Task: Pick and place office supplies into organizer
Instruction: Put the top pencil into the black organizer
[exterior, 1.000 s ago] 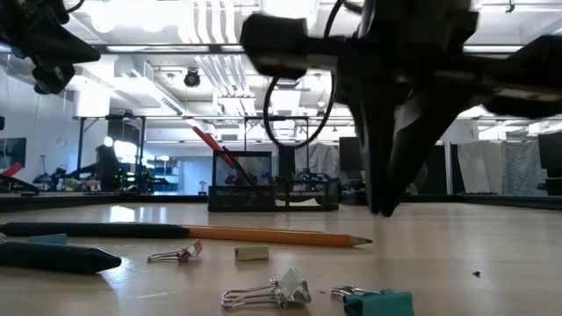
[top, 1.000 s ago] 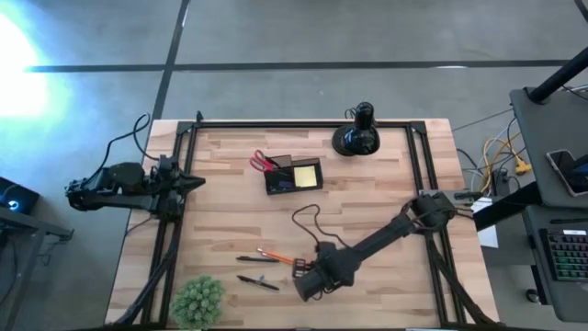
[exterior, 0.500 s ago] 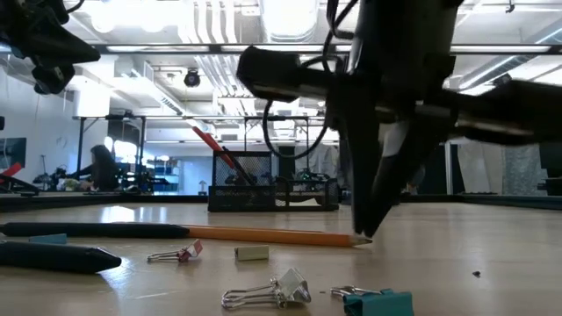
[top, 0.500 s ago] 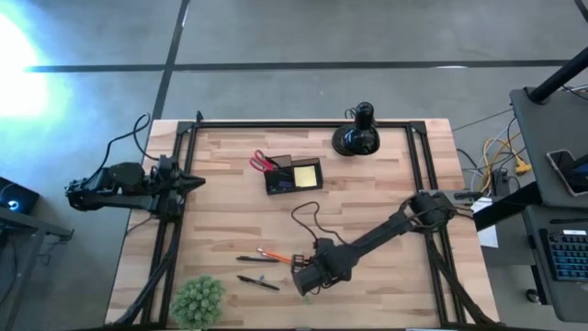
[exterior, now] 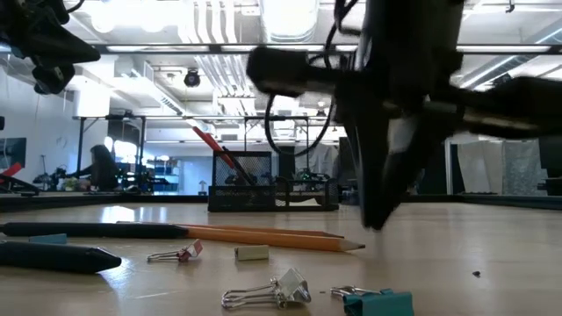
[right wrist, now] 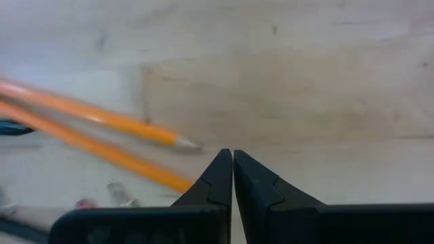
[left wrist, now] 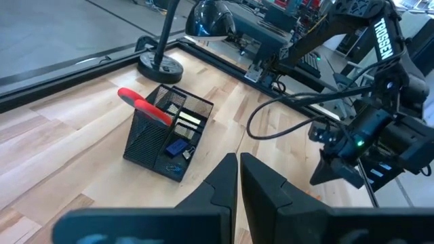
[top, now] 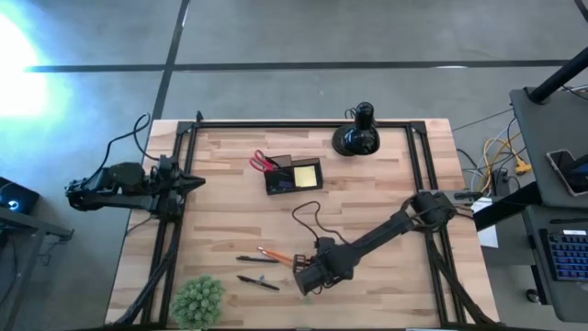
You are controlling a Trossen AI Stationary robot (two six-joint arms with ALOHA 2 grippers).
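Now the orange pencil (exterior: 272,236) has shifted: its tip sits slightly lower and tilted versus half a second ago, and a second pencil streak shows in the right wrist view. Right gripper (top: 301,278) hangs low over the table's near side, fingers pressed together, holding nothing, tip just beside the pencil point (right wrist: 183,142). Left gripper (top: 193,183) parked at the left edge, also closed and empty. Organizer (top: 294,175) sits mid-table, scissors (top: 265,162) standing in it; black pens (top: 257,271) lie beside the pencil.
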